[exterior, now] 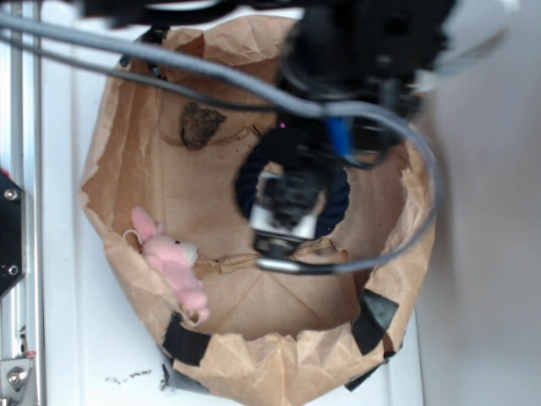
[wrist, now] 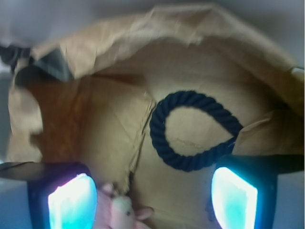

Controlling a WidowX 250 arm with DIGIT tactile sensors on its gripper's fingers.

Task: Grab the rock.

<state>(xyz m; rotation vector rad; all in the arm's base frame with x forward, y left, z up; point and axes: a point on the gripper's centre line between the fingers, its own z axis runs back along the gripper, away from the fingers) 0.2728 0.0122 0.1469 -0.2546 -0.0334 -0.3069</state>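
Note:
The rock (exterior: 200, 124), a small rough grey-brown stone, lies on the floor of the brown paper bag (exterior: 135, 144) near its far left wall. It does not show in the wrist view. My gripper (exterior: 287, 222) hangs over the middle of the bag, above the dark blue rope ring (exterior: 340, 203), well to the right of the rock. In the wrist view the gripper (wrist: 152, 200) is open and empty, its two glowing pads wide apart, with the rope ring (wrist: 190, 131) ahead of them.
A pink plush bunny (exterior: 173, 260) lies at the bag's near left wall; its head shows between the pads in the wrist view (wrist: 125, 210). The bag's crumpled walls rise all round. Grey cables (exterior: 211, 80) cross above the bag. A metal rail (exterior: 17, 254) runs on the left.

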